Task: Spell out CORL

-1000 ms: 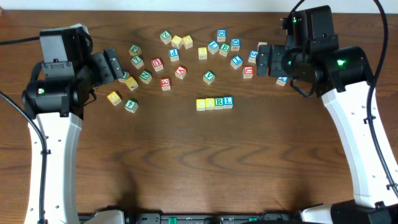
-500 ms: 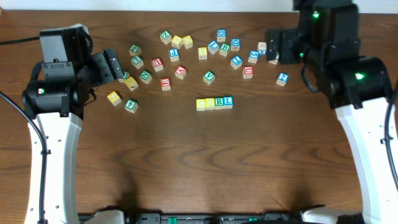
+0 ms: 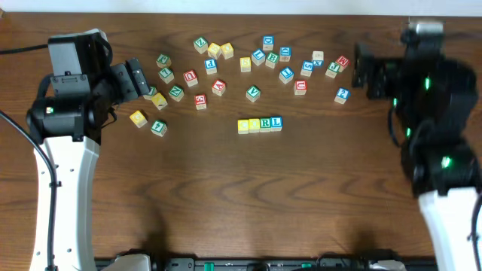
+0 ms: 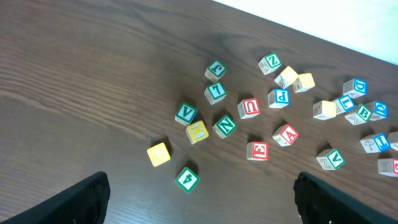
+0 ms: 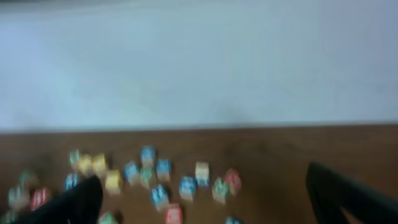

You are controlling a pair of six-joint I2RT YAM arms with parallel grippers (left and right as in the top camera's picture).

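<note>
Only the overhead view shows the row of four small wooden letter cubes. It lies near the middle of the dark brown wooden table, a little in front of the scattered cubes. From left to right in the picture stand the two yellow-topped cubes, the white cube with green R and the white cube with blue L. They touch side by side in a nearly straight line. Both grippers are well apart from them.

The left gripper hovers at the left side of the table, near a loose group of cubes. The left wrist view makes this group readable: a plain yellow wooden cube, just beside it a green-edged cube with 4, and farther away a red-lettered U cube. There the black fingers stand wide apart with nothing between them.

The right gripper is at the right side, smeared in the overhead view. The right wrist view is also blurred. Its dark fingers seem spread wide and empty, and beyond them are a band of small coloured cubes and a pale wall.
</note>
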